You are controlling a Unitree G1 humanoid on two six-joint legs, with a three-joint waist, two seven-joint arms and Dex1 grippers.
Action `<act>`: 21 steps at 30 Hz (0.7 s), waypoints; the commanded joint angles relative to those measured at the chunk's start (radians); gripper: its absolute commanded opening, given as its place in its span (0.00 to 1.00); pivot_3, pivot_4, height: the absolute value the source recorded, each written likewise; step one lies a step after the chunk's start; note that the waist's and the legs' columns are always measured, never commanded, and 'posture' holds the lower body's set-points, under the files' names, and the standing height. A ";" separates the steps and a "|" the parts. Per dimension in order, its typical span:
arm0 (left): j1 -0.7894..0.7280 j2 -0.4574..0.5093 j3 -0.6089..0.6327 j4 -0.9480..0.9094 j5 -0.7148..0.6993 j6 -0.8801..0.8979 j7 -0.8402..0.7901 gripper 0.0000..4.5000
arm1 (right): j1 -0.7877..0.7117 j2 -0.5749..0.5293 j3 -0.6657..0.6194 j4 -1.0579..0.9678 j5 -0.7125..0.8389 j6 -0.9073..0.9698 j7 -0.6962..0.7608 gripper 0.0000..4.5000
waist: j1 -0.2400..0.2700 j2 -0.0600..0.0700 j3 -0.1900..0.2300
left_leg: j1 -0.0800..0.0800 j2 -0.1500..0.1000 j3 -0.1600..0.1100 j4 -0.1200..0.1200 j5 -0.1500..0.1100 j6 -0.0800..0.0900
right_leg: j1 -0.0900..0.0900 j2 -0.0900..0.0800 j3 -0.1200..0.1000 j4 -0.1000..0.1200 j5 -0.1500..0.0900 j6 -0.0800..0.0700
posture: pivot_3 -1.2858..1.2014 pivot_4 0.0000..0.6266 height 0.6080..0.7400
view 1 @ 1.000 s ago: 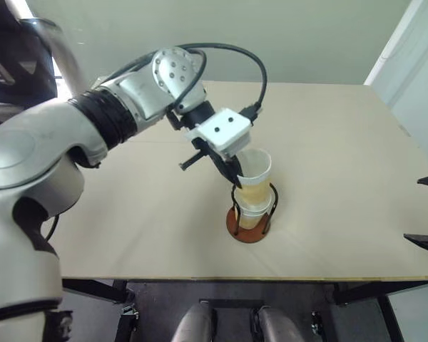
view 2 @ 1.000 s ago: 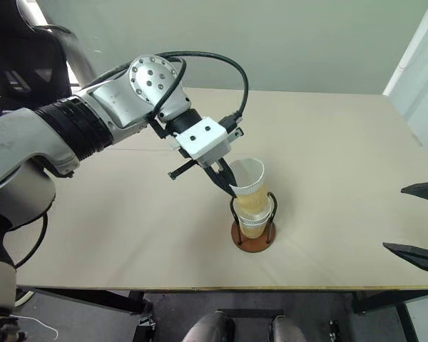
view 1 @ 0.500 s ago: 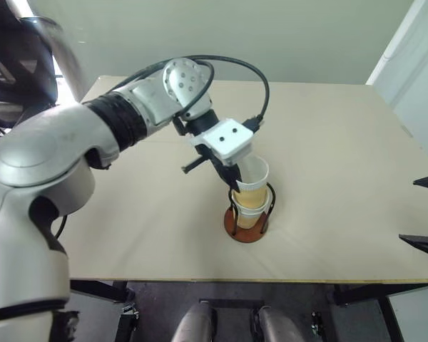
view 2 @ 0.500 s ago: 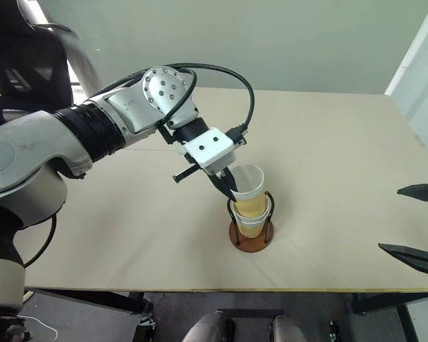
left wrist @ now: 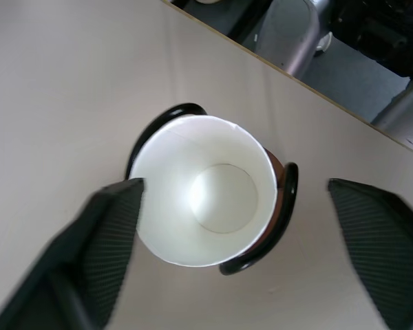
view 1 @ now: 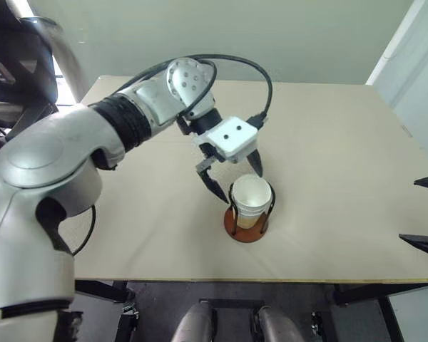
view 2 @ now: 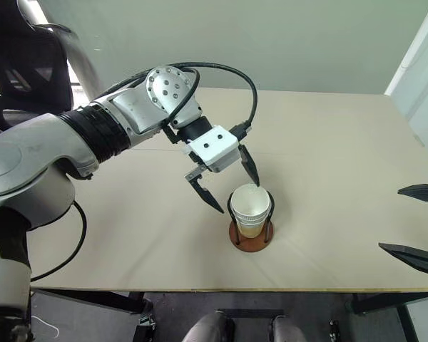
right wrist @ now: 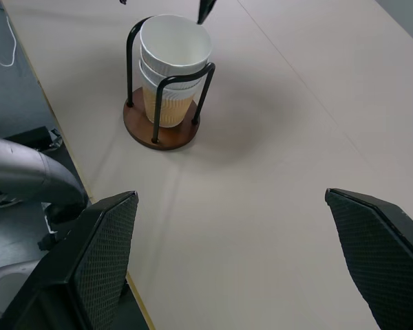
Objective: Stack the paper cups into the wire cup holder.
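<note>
Table (view 1: pixel 342 142) bare all round the wire cup holder (right wrist: pixel 161 130) — open approach from every side at table level. Over the holder: left gripper (view 2: pixel 227 187), fingers spread wide, one on each side of the stacked paper cups (view 1: pixel 251 199), touching neither. That arm spans the table's left half above the surface. Right gripper (view 2: pixel 417 224) spread apart at the right edge, well apart from the holder — bare table between them.

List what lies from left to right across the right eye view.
Left arm → left pincer → paper cups in the wire cup holder → right pincer.
</note>
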 commanded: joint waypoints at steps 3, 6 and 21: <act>0.003 -0.005 0.069 0.023 0.020 -0.003 -0.032 0.99 | -0.033 -0.019 -0.022 0.033 0.015 -0.024 -0.011 1.00 | 0.000 0.000 0.000 | 0.000 0.000 0.000 0.000 0.000 0.000 | 0.000 0.000 0.000 0.000 0.000 0.000 | 0.52 0.24 1.00; 0.013 -0.009 0.100 0.039 0.036 -0.009 -0.032 0.99 | -0.081 -0.045 -0.019 0.067 0.032 -0.025 -0.024 1.00 | -0.001 0.000 0.000 | 0.000 0.000 0.000 0.000 0.000 0.000 | 0.000 0.000 0.000 0.000 0.000 0.000 | 0.52 0.24 1.00; 0.116 0.212 0.931 0.295 0.224 0.319 0.028 0.99 | -0.319 -0.122 0.457 0.304 0.030 -0.313 -0.024 1.00 | -0.034 0.005 0.000 | 0.003 0.000 0.001 -0.004 0.002 -0.003 | -0.001 0.002 0.002 0.000 -0.003 0.001 | 0.52 0.24 1.00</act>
